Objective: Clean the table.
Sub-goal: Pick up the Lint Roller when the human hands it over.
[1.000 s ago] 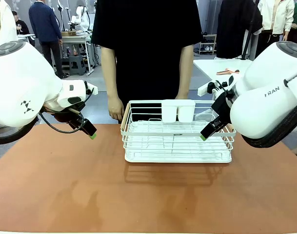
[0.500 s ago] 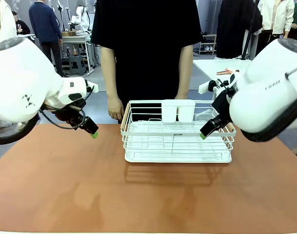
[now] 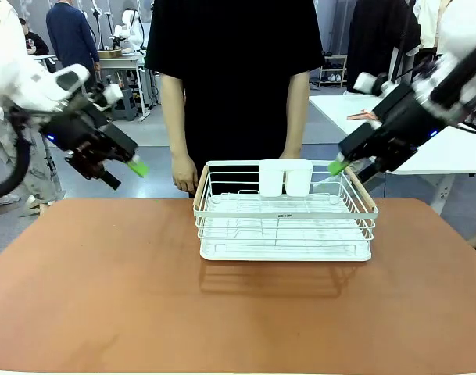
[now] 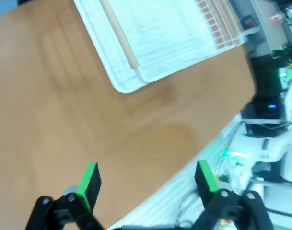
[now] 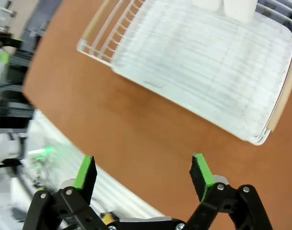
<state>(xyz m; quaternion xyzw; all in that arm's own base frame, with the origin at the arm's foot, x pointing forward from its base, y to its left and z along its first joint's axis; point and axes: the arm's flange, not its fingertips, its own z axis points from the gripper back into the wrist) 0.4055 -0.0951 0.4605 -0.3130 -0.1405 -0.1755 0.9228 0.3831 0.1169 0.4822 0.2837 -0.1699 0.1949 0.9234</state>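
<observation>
Table (image 3: 105, 312), long axis left to right

Lab: equipment benches (image 3: 122, 56), bystanders (image 3: 72, 35)

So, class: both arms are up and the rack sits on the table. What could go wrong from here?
1. The person's hand is beside the rack, at its far left corner; the open left hand could strike it coming down.
2. The open right hand hangs near the rack's right rim; lifting one side alone might tip the two white cups.
</observation>
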